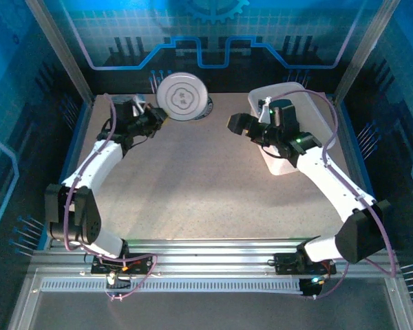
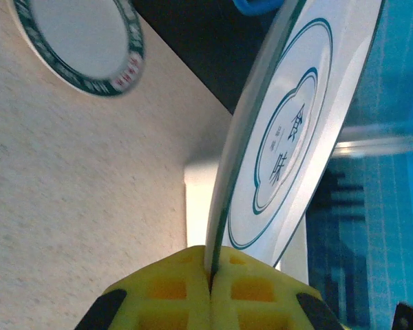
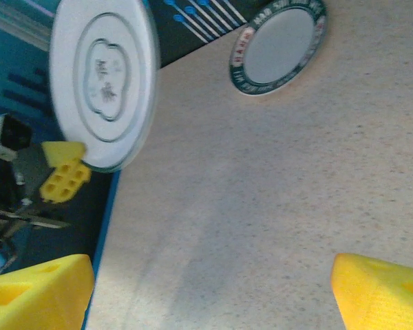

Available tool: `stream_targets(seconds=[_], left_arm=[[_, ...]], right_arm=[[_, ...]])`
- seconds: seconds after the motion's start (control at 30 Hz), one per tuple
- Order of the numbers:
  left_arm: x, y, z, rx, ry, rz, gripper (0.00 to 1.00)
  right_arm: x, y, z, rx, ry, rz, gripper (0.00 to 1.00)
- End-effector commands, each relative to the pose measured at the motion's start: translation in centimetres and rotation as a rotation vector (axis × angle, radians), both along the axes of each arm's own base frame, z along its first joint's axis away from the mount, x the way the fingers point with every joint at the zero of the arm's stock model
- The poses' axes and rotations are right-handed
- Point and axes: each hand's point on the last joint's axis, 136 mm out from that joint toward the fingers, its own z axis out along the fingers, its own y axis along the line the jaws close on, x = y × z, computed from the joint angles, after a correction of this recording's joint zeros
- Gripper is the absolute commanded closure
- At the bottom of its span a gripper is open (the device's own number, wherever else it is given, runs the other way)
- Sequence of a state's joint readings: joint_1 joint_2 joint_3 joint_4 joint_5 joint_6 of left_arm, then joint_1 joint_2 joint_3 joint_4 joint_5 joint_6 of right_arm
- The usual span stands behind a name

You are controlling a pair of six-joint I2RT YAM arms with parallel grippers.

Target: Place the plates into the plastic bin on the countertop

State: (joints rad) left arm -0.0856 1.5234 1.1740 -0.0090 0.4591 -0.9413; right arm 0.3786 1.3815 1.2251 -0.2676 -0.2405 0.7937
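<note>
Clearly, our left gripper (image 2: 210,278) clamps the grey-motif plate (image 2: 296,137) by its rim alone; carried right toward the plastic bin (image 1: 281,165), it may slip. Our right gripper (image 3: 208,292) gapes empty.

Blue light is glowing from the back panels (image 1: 213,27) in the top view, strongest along the top, and the bottom corners are falling dark. The desk (image 1: 213,185) is sitting evenly lit, carrying only soft shadows. The plate (image 1: 183,97) at its far edge is glaring almost white. In the left wrist view a warm yellowish cast is tinting the desk, and the left claw (image 2: 210,282) is blurring at the bottom edge. In the right wrist view a bluish cast is cooling everything, a faint shadow band is crossing the desk, and the fingers (image 3: 34,289) of the right claw (image 3: 212,275) are smearing out of focus.
</note>
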Motion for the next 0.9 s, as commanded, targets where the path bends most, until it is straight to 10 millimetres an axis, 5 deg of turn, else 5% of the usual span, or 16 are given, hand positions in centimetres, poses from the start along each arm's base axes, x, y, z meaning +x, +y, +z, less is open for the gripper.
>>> stream_targets(seconds=[0.0,0.2,0.43,0.87], left_arm=[[-0.7,-2.7,4.7,-0.029,-0.119,-0.076,1.00],[-2.0,-7.2,6.2,-0.084,-0.140,-0.166,1.00],[-3.7,-10.0,7.0,-0.094,-0.148,-0.230,1.00],[-4.8,-13.5,7.3,-0.128,-0.135,-0.326,1.00]], right_arm=[[-1.0,1.0,2.6,0.094,-0.064,0.054,0.09],[-0.6,0.6,2.2,0.101,-0.064,0.020,0.11],[1.2,-0.5,0.9,0.136,-0.052,-0.081,0.21],[2.9,-1.8,0.3,0.217,-0.059,-0.188,0.73]])
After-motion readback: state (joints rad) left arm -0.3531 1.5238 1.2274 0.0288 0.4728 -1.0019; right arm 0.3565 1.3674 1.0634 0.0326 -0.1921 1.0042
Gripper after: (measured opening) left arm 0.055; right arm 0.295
